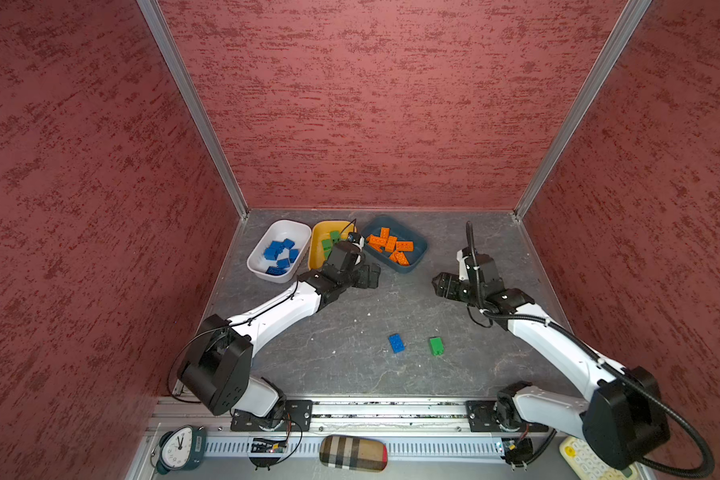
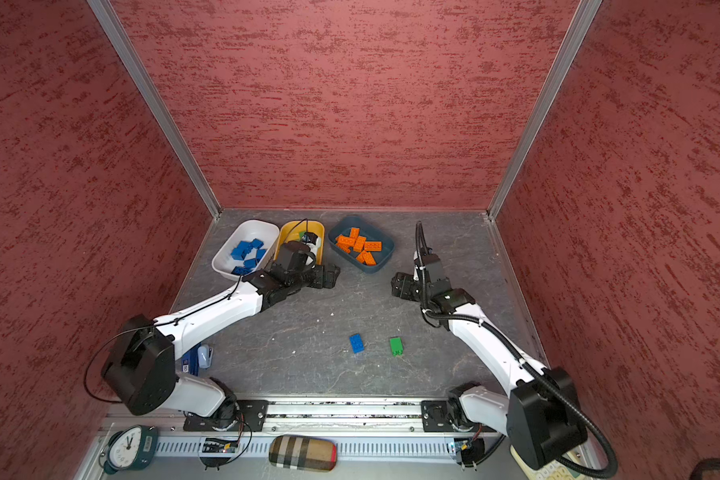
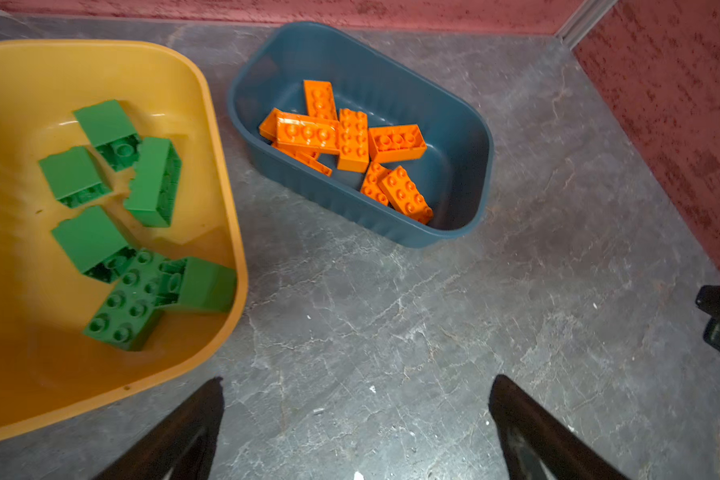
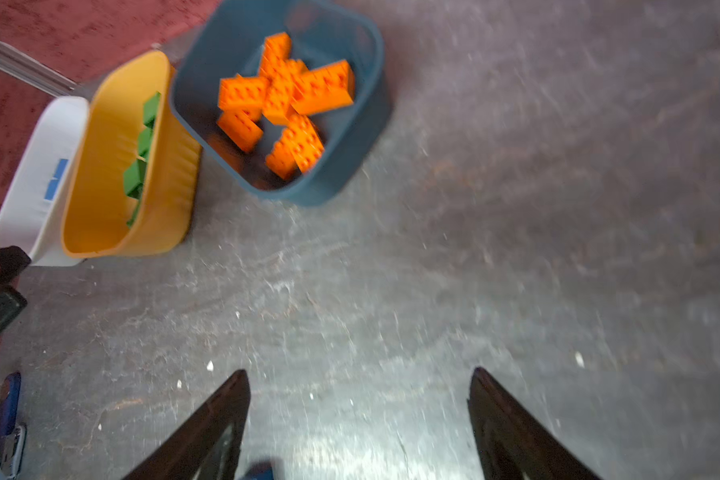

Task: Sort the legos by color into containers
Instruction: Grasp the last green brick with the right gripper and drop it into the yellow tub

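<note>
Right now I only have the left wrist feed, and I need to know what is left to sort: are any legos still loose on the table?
Observer: Yes, two. A blue brick and a green brick lie side by side, not touching, on the table, well in front of the tubs.
Operator: Where does the blue one go?
Observer: A white tub, just left of the yellow tub in both top views, holds only blue bricks.
Operator: Is the right gripper free?
Observer: The right gripper is open; I see no brick in it.
</note>
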### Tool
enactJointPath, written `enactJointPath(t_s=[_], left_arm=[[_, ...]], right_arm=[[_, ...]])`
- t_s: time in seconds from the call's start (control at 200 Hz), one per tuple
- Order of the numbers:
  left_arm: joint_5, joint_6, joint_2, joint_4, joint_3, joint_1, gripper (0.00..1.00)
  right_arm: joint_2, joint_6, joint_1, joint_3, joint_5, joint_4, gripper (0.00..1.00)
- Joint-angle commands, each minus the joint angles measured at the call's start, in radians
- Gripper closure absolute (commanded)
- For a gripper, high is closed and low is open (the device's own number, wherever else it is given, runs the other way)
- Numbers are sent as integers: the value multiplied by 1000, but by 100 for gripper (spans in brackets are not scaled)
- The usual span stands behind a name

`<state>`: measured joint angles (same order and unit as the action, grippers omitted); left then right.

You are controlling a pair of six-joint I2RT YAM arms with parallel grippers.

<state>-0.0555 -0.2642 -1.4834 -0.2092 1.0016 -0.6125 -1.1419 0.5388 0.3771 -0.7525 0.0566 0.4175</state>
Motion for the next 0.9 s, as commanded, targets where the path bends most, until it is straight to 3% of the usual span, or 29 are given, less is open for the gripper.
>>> enactJointPath(t_s=[0.0,0.24,0.321,0.491,0.616,0.731,0.842,0.892], left_arm=[[-48,34,-17,3,28,-27,0],[-50,15,-31,9,9,-59,1],[-48,27,-35,11,8,-71,1],[-36,39,-54,-10,10,-84,1],[-63,25,-40,-1,-10,-83,0],[-74,3,-34,16,-27,-82,0],[-106,-20,-34,8,-25,-81,0],[-129,-46,-19,4,-30,-73,1]], right_arm=[[77,157,38,44,19,169,14],[188,323,210,166,47,271,16],[159,345,269,176,57,256,18],[20,358,354,168,-66,218,21],[-97,307,386,139,-124,183,38],[-160,276,396,110,-187,208,47],[-168,221,401,83,-212,203,69],[-152,170,402,64,-210,179,75]])
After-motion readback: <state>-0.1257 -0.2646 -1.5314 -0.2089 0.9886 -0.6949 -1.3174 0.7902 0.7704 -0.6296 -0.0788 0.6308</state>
